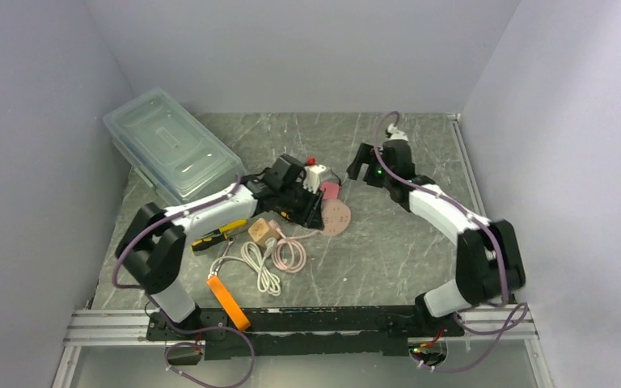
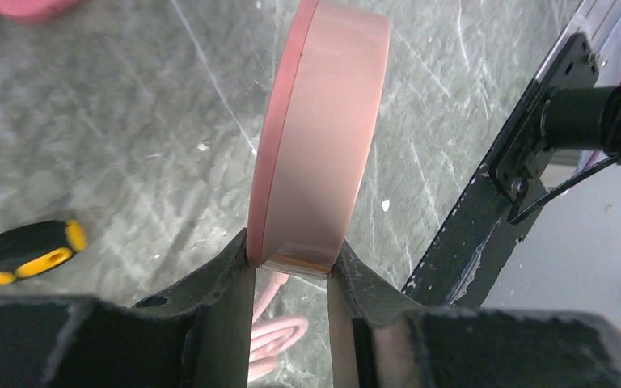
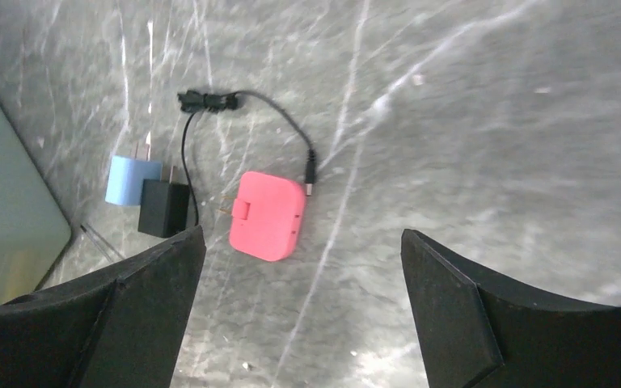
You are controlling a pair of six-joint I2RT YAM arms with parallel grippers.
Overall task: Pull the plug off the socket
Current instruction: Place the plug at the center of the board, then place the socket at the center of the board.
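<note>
Left claw (image 2: pixel 295 255) clamped on pink disc (image 2: pixel 319 129), right claw (image 3: pixel 301 233) wide open over worktop (image 3: pixel 493 121), pink plug (image 3: pixel 267 214) left of centre.

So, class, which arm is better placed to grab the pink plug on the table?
Right: the right gripper hangs open above the pink plug, while the left gripper is shut on the pink disc.

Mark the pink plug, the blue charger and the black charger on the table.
pink plug (image 3: pixel 267 217): right wrist view, centre of its top face.
blue charger (image 3: pixel 132 179): right wrist view, middle of its body.
black charger (image 3: pixel 164 208): right wrist view, middle of its body.
</note>
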